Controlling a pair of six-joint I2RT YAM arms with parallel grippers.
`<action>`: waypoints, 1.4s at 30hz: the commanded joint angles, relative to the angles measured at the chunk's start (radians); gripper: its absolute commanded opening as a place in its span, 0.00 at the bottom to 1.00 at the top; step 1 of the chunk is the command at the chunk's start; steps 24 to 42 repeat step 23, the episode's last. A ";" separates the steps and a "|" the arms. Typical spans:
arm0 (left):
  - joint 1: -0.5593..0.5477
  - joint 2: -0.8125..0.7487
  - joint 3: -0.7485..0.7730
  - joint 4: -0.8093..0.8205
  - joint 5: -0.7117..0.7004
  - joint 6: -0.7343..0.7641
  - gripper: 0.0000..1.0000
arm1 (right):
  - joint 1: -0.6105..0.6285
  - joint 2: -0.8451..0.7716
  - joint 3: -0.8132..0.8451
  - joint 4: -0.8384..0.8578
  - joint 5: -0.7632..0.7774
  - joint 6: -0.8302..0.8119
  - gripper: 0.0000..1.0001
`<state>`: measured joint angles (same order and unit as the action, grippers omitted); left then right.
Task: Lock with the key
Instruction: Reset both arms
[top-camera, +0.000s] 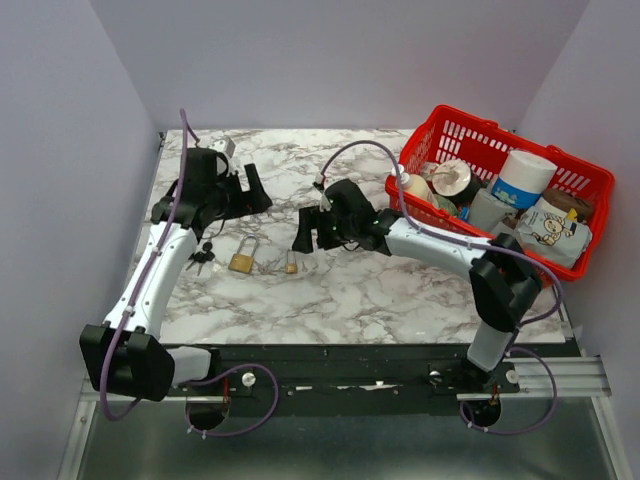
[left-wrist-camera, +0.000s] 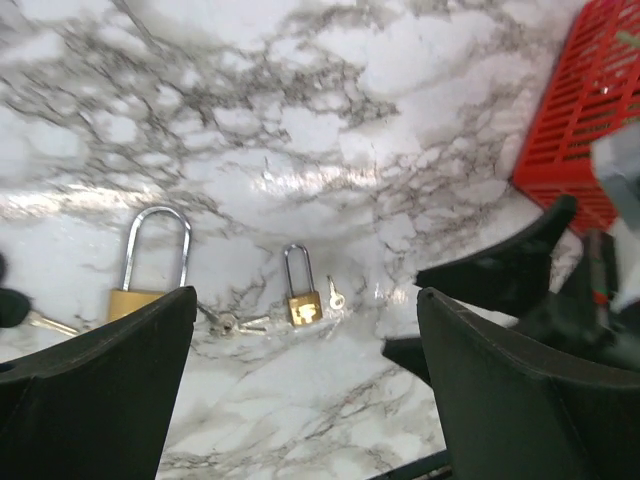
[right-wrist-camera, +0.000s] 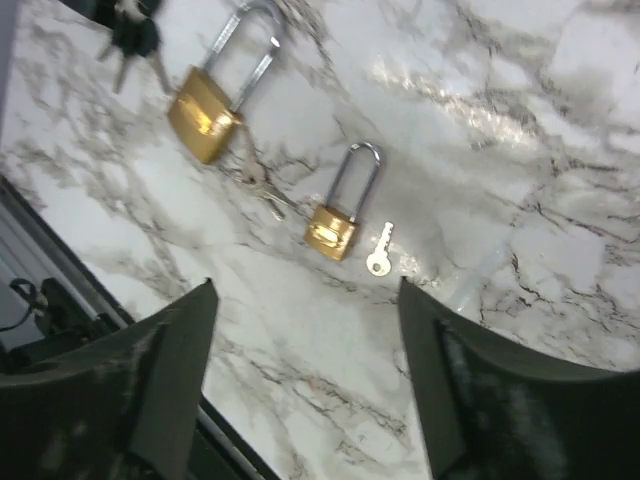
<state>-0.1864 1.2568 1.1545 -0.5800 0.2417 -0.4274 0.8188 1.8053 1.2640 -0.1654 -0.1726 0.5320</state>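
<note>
Two brass padlocks lie on the marble table. The small padlock (top-camera: 291, 264) (left-wrist-camera: 303, 296) (right-wrist-camera: 335, 226) has a loose silver key (left-wrist-camera: 335, 296) (right-wrist-camera: 380, 250) just to its right, not touching it. The large padlock (top-camera: 241, 258) (left-wrist-camera: 150, 275) (right-wrist-camera: 205, 110) lies further left. A small bunch of silver keys (left-wrist-camera: 235, 322) (right-wrist-camera: 258, 190) rests between the two locks. My left gripper (top-camera: 252, 188) (left-wrist-camera: 307, 300) hovers open behind the locks, holding nothing. My right gripper (top-camera: 305, 236) (right-wrist-camera: 306, 285) hangs open and empty just right of the small padlock.
Black-headed keys (top-camera: 200, 255) (right-wrist-camera: 135, 40) lie left of the large padlock by the left arm. A red basket (top-camera: 590, 180) (left-wrist-camera: 585, 110) full of household items stands at the back right. The table's front edge (top-camera: 360, 342) is near the locks.
</note>
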 joint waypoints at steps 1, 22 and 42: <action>0.048 0.028 0.224 -0.197 -0.021 0.174 0.99 | 0.005 -0.142 0.093 -0.074 0.008 -0.180 0.92; 0.070 0.064 0.465 -0.354 -0.119 0.279 0.99 | -0.260 -0.623 0.078 -0.120 -0.028 -0.457 1.00; 0.070 0.064 0.467 -0.354 -0.119 0.280 0.99 | -0.260 -0.620 0.087 -0.120 -0.034 -0.457 1.00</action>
